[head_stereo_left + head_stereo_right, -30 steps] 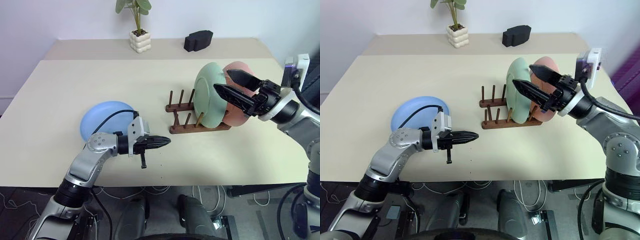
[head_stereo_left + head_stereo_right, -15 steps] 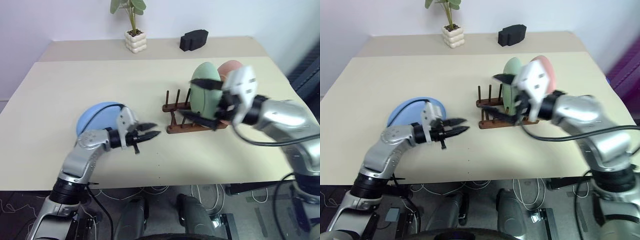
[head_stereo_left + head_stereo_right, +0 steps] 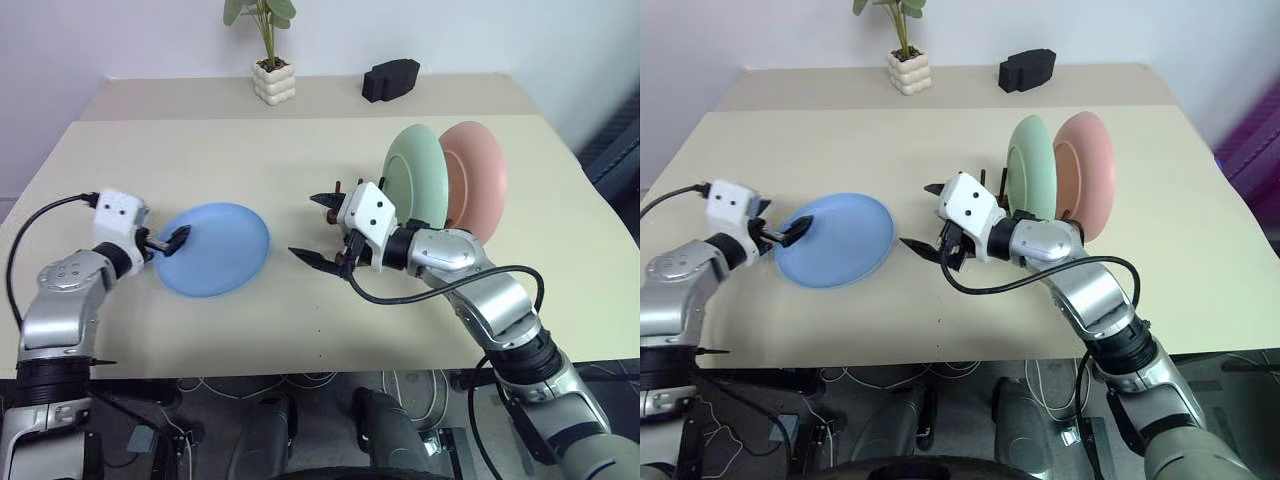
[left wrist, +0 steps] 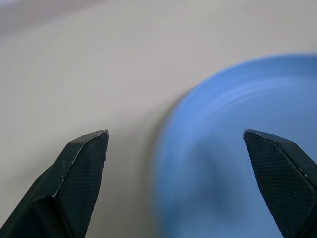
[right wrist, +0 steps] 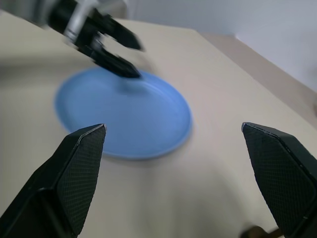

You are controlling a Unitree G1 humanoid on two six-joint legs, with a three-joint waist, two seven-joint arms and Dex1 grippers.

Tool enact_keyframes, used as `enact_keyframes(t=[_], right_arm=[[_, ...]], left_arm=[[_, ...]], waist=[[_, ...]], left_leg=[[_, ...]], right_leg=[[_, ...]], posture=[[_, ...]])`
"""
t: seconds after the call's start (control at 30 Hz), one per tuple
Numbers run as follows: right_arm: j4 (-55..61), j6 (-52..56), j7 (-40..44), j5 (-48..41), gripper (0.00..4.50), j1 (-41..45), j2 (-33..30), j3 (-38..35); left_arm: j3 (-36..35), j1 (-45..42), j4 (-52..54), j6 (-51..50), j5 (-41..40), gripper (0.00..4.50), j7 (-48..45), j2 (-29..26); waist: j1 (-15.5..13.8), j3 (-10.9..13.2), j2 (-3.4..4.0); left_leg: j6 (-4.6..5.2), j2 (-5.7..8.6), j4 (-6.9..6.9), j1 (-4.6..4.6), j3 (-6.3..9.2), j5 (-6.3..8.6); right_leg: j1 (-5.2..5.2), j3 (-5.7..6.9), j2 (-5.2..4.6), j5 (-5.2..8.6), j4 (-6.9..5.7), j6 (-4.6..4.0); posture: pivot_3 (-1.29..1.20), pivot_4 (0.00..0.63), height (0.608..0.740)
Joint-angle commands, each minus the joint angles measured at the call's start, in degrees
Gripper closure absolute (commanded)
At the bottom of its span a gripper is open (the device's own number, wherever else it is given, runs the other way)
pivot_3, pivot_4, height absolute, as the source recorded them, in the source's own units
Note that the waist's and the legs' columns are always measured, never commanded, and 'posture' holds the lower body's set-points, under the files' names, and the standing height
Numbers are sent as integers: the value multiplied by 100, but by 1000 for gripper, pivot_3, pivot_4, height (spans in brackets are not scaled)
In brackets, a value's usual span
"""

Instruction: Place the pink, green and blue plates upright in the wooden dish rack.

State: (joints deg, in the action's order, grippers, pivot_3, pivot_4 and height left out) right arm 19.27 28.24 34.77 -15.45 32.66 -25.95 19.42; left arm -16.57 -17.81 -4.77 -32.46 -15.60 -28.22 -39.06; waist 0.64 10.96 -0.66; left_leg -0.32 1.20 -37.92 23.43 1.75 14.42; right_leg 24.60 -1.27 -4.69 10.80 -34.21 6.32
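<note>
Step in hand, judged from the layout: pickup of the blue plate (image 3: 213, 248), last of three; lies flat on the table (image 3: 300, 150), centre-left of frame in the left eye view, well apart from the wooden dish rack (image 3: 335, 200); green plate (image 3: 417, 180) and pink plate (image 3: 474, 178) stand upright side by side, right of centre, in the rack, most of which sits hidden behind the right gripper (image 3: 322, 232) and its wrist.

Left gripper (image 3: 172, 240): fingers spread wide, holding nothing; tips at the plate's left rim, one finger over the dish, the other over bare table in the left wrist view; contact with the rim not discernible.

Right gripper: fingers spread wide, empty; hangs just right of the plate, aimed toward it.

Next move calls for: one finger under the low rim, the other above; closure on the rim; lift and tilt to vertical; transfer to a free slot left of the green plate, edge seated between pegs.

Risk: shallow rim lying close to the tabletop; likely slide instead of pickup.
</note>
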Motion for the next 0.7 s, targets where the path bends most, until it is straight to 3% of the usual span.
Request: enact_keyframes(t=[0.03, 0.23, 0.33, 0.57, 0.7], right_arm=[[-12, -251, 24, 186, 0, 105, 187, -24], [-59, -308, 35, 322, 0, 18, 434, -64], [-52, -316, -1, 418, 0, -53, 466, -92], [-41, -315, -16, 553, 0, -110, 510, -145], [-134, -404, -39, 785, 0, -80, 448, -97]], left_arm=[[-163, -49, 411, -835, -225, 49, 104, -96], [28, -90, 558, -1901, -316, 49, 153, -92], [-31, -192, 428, -1852, -346, 872, 212, 68], [-70, -288, 272, -1661, -470, 4460, 178, 273], [-288, -569, 218, -1286, -546, 4460, 388, 521]], waist=[[11, 0, 0], [27, 0, -1], [16, 0, -2], [-3, -1, -1], [-10, -2, -3]], left_leg=[[0, 0, 0, 0, 0, 0], [-1, 2, 1, -1, 1, 0], [-1, 2, 1, -2, 1, 0], [-3, 2, 2, -3, 2, 0], [-8, 4, 2, -4, 2, -3]], right_leg=[[1, 1, 0, -1, -1, 1], [3, 1, 1, -2, -5, 2], [3, 2, 1, -2, -5, 1], [3, 2, 0, -2, -5, 0], [-2, 1, -5, -1, -4, -3]], posture=[[0, 150, 736], [0, 150, 736], [0, 150, 736], [0, 150, 736], [0, 150, 736]])
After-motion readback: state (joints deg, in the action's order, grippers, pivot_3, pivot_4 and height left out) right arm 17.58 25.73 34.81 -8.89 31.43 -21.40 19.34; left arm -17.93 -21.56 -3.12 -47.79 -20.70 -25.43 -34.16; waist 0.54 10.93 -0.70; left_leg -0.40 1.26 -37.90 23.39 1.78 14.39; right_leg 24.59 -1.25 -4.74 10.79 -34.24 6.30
